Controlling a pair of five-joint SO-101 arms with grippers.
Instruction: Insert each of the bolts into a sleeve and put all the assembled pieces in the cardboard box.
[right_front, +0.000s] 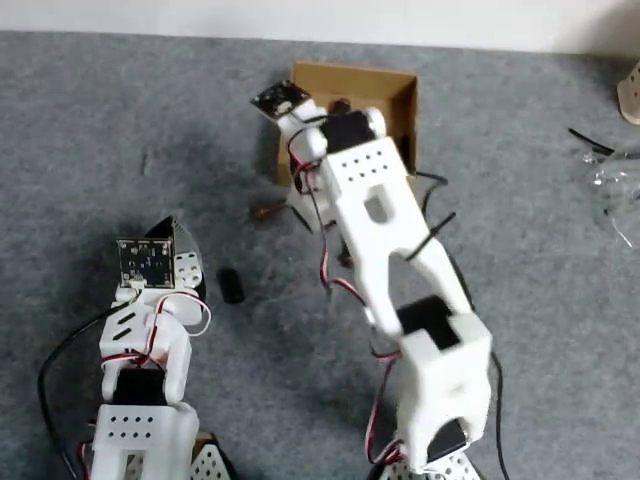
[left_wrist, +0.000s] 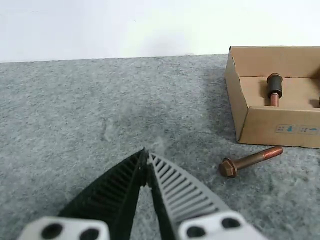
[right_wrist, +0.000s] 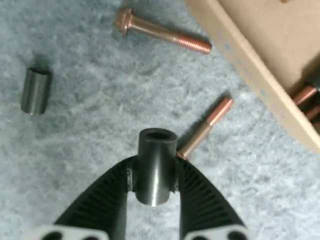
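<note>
The job is partway done. An assembled piece (left_wrist: 274, 89) already stands in the cardboard box (left_wrist: 260, 127), and from my right wrist I see copper shank ends (right_wrist: 306, 95) in a corner of the box. So at least one piece is in, likely more — I cannot count them for sure.

My right hand (right_wrist: 155, 169) is clamped on a black sleeve (right_wrist: 157, 150), held upright with its bore open and nothing in it. Just beyond that hand a bolt (right_wrist: 207, 124) lies on the grey tabletop (right_wrist: 90, 150), its threaded end pointing toward the box wall. Farther ahead lies a second bolt (right_wrist: 162, 31), and a loose sleeve (right_wrist: 36, 90) rests well apart from the hand and from both bolts.

My left hand (left_wrist: 147, 162) is pinched narrow with nothing in it, well above the tabletop. What I take to be that second bolt lies ahead of it, just short of the box.

By my judgement two bolts are yet to go into sleeves, and both pieces yet to be boxed.

The near bolt's head is hidden behind the held sleeve and my finger. Both wrist views cut the box off at the edge, and from above my right arm (right_front: 390, 230) covers most of its inside — and the right hand too.
</note>
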